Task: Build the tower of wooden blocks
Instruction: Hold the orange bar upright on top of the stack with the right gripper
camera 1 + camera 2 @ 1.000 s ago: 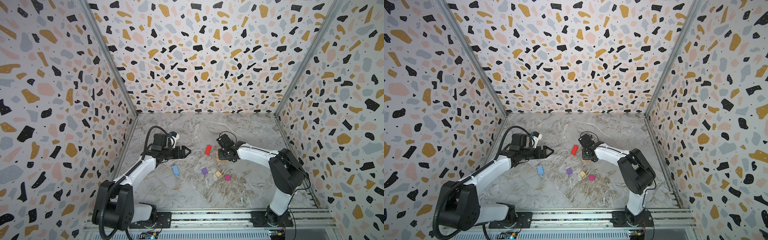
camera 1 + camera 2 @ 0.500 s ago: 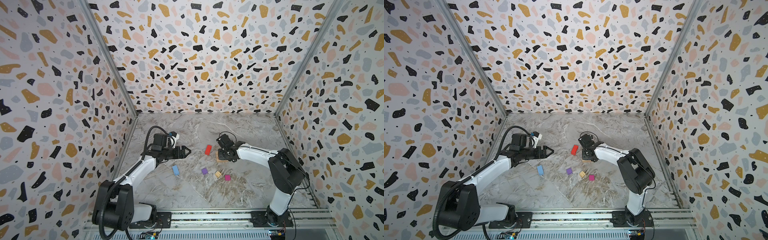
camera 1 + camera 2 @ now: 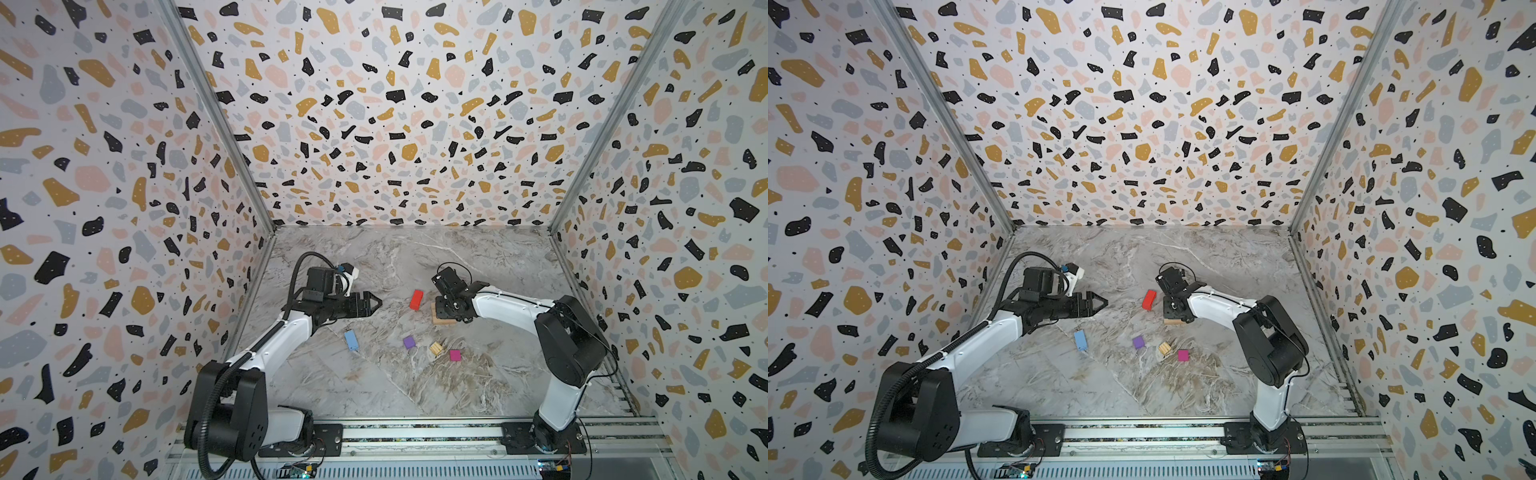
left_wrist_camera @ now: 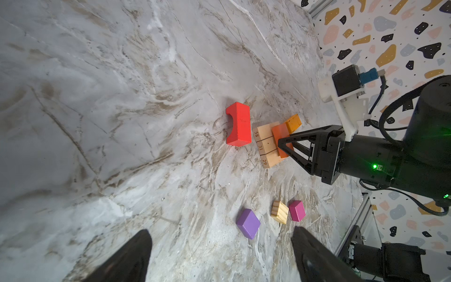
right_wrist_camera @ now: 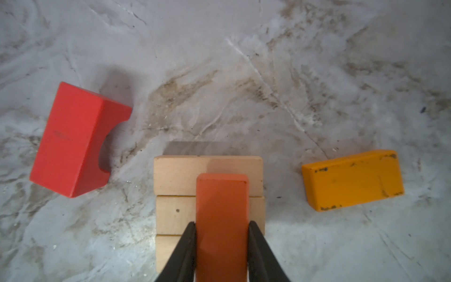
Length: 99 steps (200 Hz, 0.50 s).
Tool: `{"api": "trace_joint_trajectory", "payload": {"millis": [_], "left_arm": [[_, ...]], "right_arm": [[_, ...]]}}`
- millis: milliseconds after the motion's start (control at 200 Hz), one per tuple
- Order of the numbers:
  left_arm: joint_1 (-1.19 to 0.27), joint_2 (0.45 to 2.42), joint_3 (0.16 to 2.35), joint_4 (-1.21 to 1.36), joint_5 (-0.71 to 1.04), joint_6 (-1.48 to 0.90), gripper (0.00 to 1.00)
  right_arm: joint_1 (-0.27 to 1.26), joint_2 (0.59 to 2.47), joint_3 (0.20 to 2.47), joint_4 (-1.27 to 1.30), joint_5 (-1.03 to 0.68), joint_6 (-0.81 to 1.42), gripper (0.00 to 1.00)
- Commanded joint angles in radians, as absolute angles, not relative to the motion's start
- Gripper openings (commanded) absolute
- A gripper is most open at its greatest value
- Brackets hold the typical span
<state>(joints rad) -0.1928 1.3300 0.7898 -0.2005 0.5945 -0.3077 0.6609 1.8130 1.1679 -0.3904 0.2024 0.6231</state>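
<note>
Right now the right gripper [image 5: 222,223] is clenching a dark orange block [image 5: 222,195] by its long sides, holding it flat across the tan base [image 4: 267,144]; whether block and base are touching I cannot tell. Three tan planks side by side are making up that base, their end faces showing the numbers 58, 31 and 29. A notched red block [image 4: 240,124] is lying just beside the base, a yellow-orange block [image 5: 353,180] on its opposite side. A purple cube [image 4: 247,223], tan cube [image 4: 280,212] and magenta cube [image 4: 297,210] are sitting near the base, a light blue block [image 3: 351,340] farther off. Well apart from the base, the left gripper [image 3: 376,302] is hanging released, jaws wide, gripping nothing
</note>
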Motion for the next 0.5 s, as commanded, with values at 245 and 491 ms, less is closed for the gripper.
{"api": "trace_joint_trajectory", "payload": {"millis": [245,491], "left_arm": [[-0.199,1.315,0.779,-0.172,0.615,-0.313,0.91],[-0.199,1.315,0.778,-0.166,0.620,-0.318,0.91]], "right_arm": [[0.653,1.814,1.197,-0.405,0.218,0.624,0.25],[0.653,1.819,1.195,-0.402,0.213,0.624,0.26]]}}
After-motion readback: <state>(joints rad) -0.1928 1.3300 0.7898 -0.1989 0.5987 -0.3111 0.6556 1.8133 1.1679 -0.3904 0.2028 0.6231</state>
